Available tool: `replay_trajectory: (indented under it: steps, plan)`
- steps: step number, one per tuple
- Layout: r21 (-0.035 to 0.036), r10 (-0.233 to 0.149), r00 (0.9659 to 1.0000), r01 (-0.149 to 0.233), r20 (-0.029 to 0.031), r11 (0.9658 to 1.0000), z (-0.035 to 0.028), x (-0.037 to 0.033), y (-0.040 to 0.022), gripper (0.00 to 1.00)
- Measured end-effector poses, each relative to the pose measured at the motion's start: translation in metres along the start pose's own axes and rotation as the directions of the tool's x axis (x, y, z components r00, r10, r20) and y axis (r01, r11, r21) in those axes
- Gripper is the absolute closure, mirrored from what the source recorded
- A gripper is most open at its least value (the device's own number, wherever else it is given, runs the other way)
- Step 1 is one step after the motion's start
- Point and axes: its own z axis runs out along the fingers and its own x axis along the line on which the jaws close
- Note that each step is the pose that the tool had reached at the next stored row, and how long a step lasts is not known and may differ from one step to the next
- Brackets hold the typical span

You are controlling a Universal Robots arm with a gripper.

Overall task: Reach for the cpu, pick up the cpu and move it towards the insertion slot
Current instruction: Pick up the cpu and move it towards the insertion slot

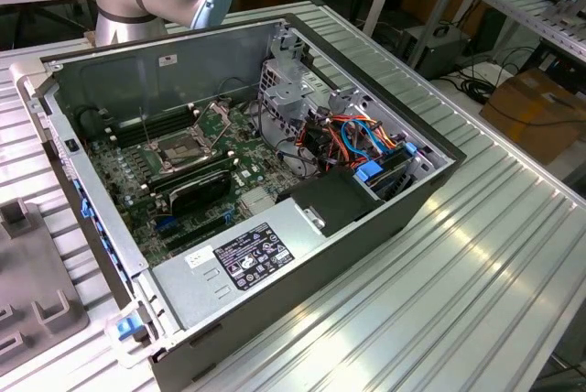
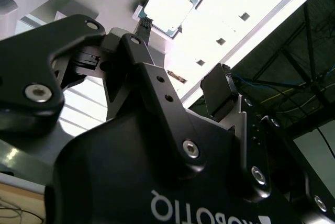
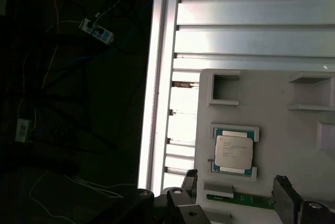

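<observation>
The cpu [image 3: 234,150], a small flat square chip with a pale silver lid, lies level and lid up in a green-rimmed pocket of a pale grey holder [image 3: 272,93]. It sits near the holder's edge that borders the ribbed table [image 3: 251,20]. The insertion slot [image 1: 179,149], a square socket with a shiny silver frame and dark centre, lies flat on the green board [image 1: 119,177] inside the open computer case [image 1: 385,218], toward the case's tall grey wall.

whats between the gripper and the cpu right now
In the first wrist view, just the pale holder rim around the cpu and the grey tray with a green board strip in it; the open gripper hangs apart from it.
</observation>
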Motion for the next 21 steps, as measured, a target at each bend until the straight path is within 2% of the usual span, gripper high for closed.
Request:
replay_trajectory:
  steps: [3, 8, 9, 12, 13, 14, 16, 21]
  plan:
    - [0.0062, 0.000, 1.0000, 0.000, -0.0004, 1.0000, 0.0015, -0.0008, -0.0001, 0.34]
    - [0.0077, 0.000, 1.0000, 0.000, -0.0007, 1.0000, 0.0059, -0.0037, -0.0005, 0.34]
    - [0.0097, 0.000, 1.0000, 0.000, -0.0009, 1.0000, 0.0070, -0.0041, -0.0007, 0.34]
    - [0.0102, 0.000, 1.0000, 0.000, -0.0009, 0.9999, 0.0077, -0.0043, -0.0007, 0.34]
    - [0.0103, 0.000, 1.0000, 0.000, -0.0010, 0.9999, 0.0078, -0.0043, -0.0007, 0.32]
    - [0.0103, 0.000, 1.0000, 0.000, -0.0010, 0.9999, 0.0079, -0.0043, -0.0007, 0.26]
    - [0.0101, 0.000, 1.0000, 0.000, -0.0009, 0.9999, 0.0088, -0.0044, -0.0008, 0.26]
    - [0.0101, 0.000, 1.0000, 0.000, -0.0039, 0.9999, 0.0208, -0.0046, -0.0014, 0.26]
